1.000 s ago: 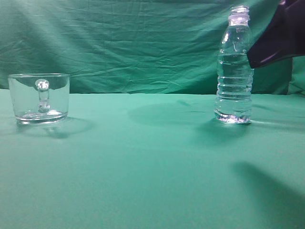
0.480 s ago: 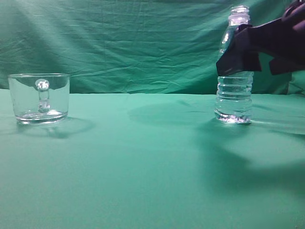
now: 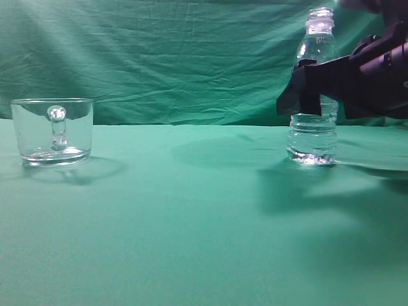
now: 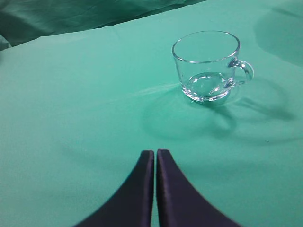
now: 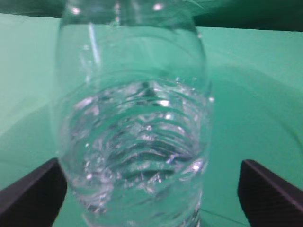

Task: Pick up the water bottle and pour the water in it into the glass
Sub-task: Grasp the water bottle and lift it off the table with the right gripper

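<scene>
Here, nearest first:
Left gripper (image 4: 155, 158): its two dark fingers lie pressed together with nothing between them, low at the near edge of the left wrist view, hanging over the green cloth (image 4: 71, 104).
Glass (image 4: 208, 66): ahead of the left gripper and off to its right, well apart from it, upright on the cloth; it looks empty, and its handle points away to the right in that view. In the exterior view the glass (image 3: 52, 131) stands at the far left.
Right gripper (image 5: 151, 189): spread wide, one finger at each lower corner of the right wrist view, straddling the water bottle; whether either finger touches it cannot be told.
Water bottle (image 5: 135, 127): upright between the right gripper's fingers, filling that view; at the right of the exterior view, the water bottle (image 3: 313, 131) stands on the cloth, the right gripper (image 3: 306, 95) crossing its middle.
Water (image 5: 137, 161): clear, inside the ribbed body.
Backdrop (image 3: 159, 57): wrinkled green fabric behind everything.
</scene>
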{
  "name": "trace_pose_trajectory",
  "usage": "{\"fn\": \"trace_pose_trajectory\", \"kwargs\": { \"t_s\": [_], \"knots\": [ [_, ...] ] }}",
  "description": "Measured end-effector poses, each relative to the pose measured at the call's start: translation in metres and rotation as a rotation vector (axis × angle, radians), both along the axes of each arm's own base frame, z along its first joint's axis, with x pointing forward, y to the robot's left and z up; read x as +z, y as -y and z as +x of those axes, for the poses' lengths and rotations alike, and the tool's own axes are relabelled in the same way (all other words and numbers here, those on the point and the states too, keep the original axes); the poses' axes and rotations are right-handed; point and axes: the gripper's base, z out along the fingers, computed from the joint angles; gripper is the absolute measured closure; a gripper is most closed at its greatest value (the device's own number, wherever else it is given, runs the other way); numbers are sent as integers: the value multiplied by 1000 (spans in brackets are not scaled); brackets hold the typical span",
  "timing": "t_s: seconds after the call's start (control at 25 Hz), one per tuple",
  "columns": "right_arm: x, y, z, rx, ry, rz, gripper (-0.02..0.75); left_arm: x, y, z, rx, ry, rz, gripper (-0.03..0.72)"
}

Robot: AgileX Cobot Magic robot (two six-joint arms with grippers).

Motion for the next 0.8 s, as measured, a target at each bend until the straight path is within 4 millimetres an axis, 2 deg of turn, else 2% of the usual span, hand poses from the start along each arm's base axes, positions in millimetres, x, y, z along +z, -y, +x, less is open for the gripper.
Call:
{"fn": "trace_pose_trajectory", "kwargs": {
  "t_s": [0.52,0.56,0.72,0.76,0.8],
  "knots": [
    [-13,-12,24,20,19,42,64,0,0,0,0,0,0,688],
    [-13,-12,25,21,27,45,130,0,0,0,0,0,0,688],
    [-11,-12,25,23,53,54,262,0,0,0,0,0,0,688],
    [-12,-12,25,22,53,54,280,0,0,0,0,0,0,688],
    [-12,-12,26,22,56,55,267,0,0,0,0,0,0,688]
  ]
}}
